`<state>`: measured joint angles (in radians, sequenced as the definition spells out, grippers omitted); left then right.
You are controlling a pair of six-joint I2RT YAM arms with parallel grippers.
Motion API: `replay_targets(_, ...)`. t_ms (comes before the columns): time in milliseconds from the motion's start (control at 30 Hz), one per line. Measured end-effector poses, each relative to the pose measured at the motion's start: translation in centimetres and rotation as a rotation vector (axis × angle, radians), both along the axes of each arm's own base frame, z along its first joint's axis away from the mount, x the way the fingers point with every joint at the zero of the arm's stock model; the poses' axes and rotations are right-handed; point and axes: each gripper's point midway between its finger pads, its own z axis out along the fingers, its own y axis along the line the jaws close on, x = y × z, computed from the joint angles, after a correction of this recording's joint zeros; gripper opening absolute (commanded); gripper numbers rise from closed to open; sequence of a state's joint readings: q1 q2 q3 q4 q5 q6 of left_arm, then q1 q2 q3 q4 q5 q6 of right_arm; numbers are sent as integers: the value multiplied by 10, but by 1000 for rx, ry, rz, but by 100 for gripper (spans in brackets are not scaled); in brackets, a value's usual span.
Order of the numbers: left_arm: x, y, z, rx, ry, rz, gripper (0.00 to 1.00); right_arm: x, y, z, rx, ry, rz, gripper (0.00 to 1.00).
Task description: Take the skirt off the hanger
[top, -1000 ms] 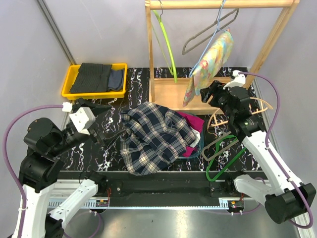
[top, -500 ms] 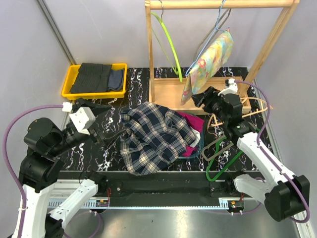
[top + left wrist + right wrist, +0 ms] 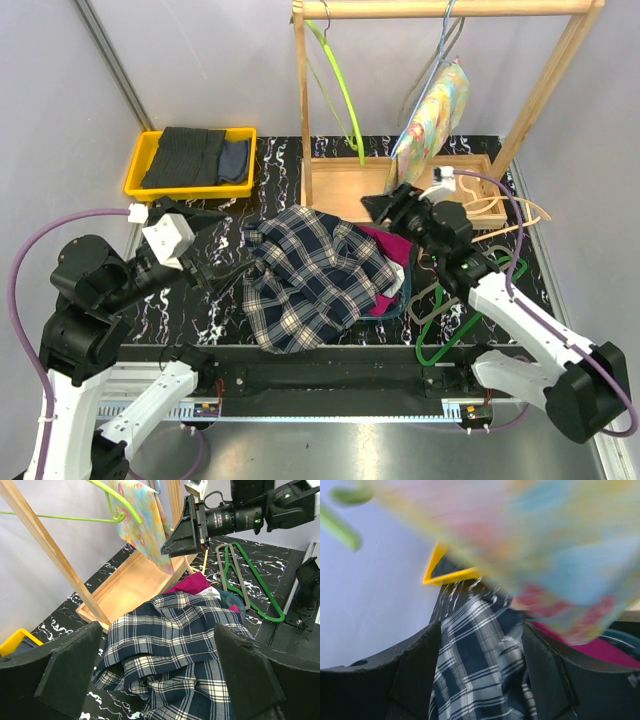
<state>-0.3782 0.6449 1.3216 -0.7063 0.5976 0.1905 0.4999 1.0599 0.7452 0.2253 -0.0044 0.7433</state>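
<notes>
The skirt (image 3: 432,115), a pastel floral cloth, hangs from a blue hanger (image 3: 443,40) on the wooden rack's top bar (image 3: 440,8). It also shows in the left wrist view (image 3: 142,520) and as a blur across the top of the right wrist view (image 3: 545,545). My right gripper (image 3: 385,205) is open and empty just below the skirt's lower edge, pointing left; its jaws (image 3: 482,680) stand apart over plaid cloth. It also shows in the left wrist view (image 3: 184,530). My left gripper (image 3: 205,245) is open and empty left of the clothes pile (image 3: 160,680).
A pile of plaid (image 3: 310,275) and magenta clothes lies mid-table. A yellow tray (image 3: 142,160) of dark clothes is at the back left. A green hanger (image 3: 335,80) hangs on the rack. Loose green, grey and wooden hangers (image 3: 450,320) lie at the right.
My right gripper has swung left and down, from beside the skirt's lower right to under its lower edge. The skirt has swung a little right. The left arm has hardly moved.
</notes>
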Motion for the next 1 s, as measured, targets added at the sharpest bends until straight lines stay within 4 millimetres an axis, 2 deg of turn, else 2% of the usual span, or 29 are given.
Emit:
replay_targets(167,0,0,0,-1,0,0,99,-19,46,37,-150,-119,27,76)
replay_targets(233,0,0,0,0,0,0,99,-13,55,41,-228,-131,-31,78)
replay_targets(300,0,0,0,0,-1,0,99,-3,60,35,-321,-114,-110,79)
replay_targets(467,0,1,0,1,-1,3,99,11,44,-24,-562,1,-262,80)
replay_targets(533,-1,1,0,1,-4,6,99,10,35,-35,-620,26,-294,80)
replay_targets(1000,-1,2,-2,3,-4,7,99,-21,-12,-29,-626,67,-424,82)
